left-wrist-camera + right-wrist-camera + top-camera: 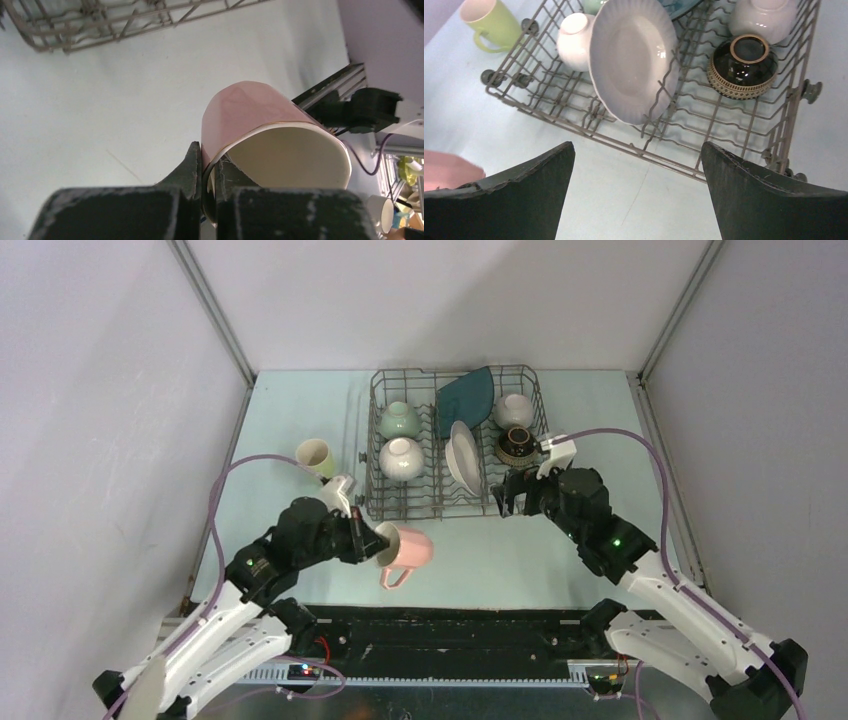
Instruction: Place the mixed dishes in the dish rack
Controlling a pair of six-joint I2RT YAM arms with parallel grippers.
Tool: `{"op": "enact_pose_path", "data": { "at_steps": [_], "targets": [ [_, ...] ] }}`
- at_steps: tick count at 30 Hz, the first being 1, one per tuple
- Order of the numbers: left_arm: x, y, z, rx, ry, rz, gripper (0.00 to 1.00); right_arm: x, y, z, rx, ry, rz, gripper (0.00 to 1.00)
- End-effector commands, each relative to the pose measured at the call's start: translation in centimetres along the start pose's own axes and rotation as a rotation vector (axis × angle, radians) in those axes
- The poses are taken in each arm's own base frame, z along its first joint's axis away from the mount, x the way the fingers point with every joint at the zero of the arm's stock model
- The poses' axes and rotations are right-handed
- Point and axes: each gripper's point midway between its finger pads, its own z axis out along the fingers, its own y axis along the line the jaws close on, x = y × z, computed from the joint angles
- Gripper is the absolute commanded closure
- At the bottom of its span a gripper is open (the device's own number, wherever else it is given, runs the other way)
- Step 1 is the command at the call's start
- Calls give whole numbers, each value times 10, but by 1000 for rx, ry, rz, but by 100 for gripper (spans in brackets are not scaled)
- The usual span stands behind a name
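Left claw (205,165) is clamped on the rim of the pink mug (250,115), one finger inside the mouth and one outside. The mug lies on its side over the tabletop (290,410), just in front of the dish rack (455,512), outside it. Right claw (636,147) is spread wide and holds nothing, poised at the rack's near edge. In the rack: white round plate (634,60) on edge, brown bowl (744,65) upside down. Pale yellow-green mug (315,454) stands left of the rack.
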Motion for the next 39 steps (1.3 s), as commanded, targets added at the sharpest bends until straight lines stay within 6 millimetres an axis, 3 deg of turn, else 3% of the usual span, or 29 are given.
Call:
{"op": "enact_pose_path", "data": {
  "at_steps": [1,5,12,16,17,19,20,21,26,39],
  "targets": [
    [-72,-63,-34,220,-271,46,100,-7,13,-12,-92,-15,31,1],
    [-111,-69,-44,201,-443,74,100,-9,8,-18,-106,-20,101,1],
    [-155,-107,-55,390,-654,71,100,0,42,-25,-358,98,278,1],
    [-168,-113,-58,435,-725,51,100,8,67,-31,-523,145,344,2],
    [-172,-116,-61,462,-754,36,100,-2,77,-36,-591,105,365,3],
    [-177,-119,-62,505,-788,7,100,7,85,-40,-663,81,421,5],
    [-176,-118,-60,521,-788,-12,100,-6,94,-46,-719,27,443,5],
    [-180,-124,-63,554,-808,-12,100,-3,96,-47,-739,19,457,5],
    [-187,-140,-66,665,-823,-43,100,-31,134,-66,-910,-71,506,5],
    [-188,-165,-61,876,-776,-121,100,-75,188,-68,-1148,-146,674,13]
  ]
}}
